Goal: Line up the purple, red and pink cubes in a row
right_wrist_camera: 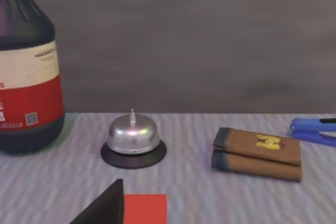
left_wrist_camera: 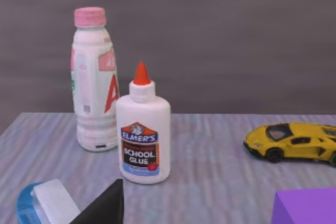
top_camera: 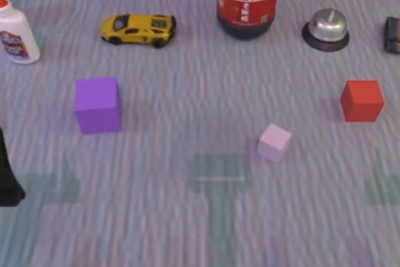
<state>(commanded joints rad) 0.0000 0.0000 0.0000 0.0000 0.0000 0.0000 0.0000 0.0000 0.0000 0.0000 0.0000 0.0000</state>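
Top view shows our three targets scattered, none yet in a row. Largest is the vivid purple matte cube point(top_camera: 97, 105), at the left middle of the frame, standing flat and well apart from the others. We judge it rigid and light, with matte faces that should not slip; taking it across two opposite side faces, near mid-height, looks safest, though its width will ask for widely spread fingers. Next is the slightly smaller red matte cube point(top_camera: 362, 100), at the right middle of the frame, equally stiff and to be taken the same way. Smallest is the pale pink matte cube point(top_camera: 274, 142), right of centre and lower, turned at an angle to the frame edges, so fingers would need to rotate to meet its flat sides and not its corners.

Much is hidden from us. Our left gripper point(top_camera: 9, 176) shows only as a dark shape cut by the left edge of the top view, and we cannot tell whether its fingers are apart or together. Our right gripper does not appear in the top view; the right wrist view shows only a dark wedge point(right_wrist_camera: 102, 207) at the bottom edge, so its state is also unknown. In the wrist views the purple cube point(left_wrist_camera: 304, 206) and the red cube point(right_wrist_camera: 145, 209) are both cropped by the lower edge.
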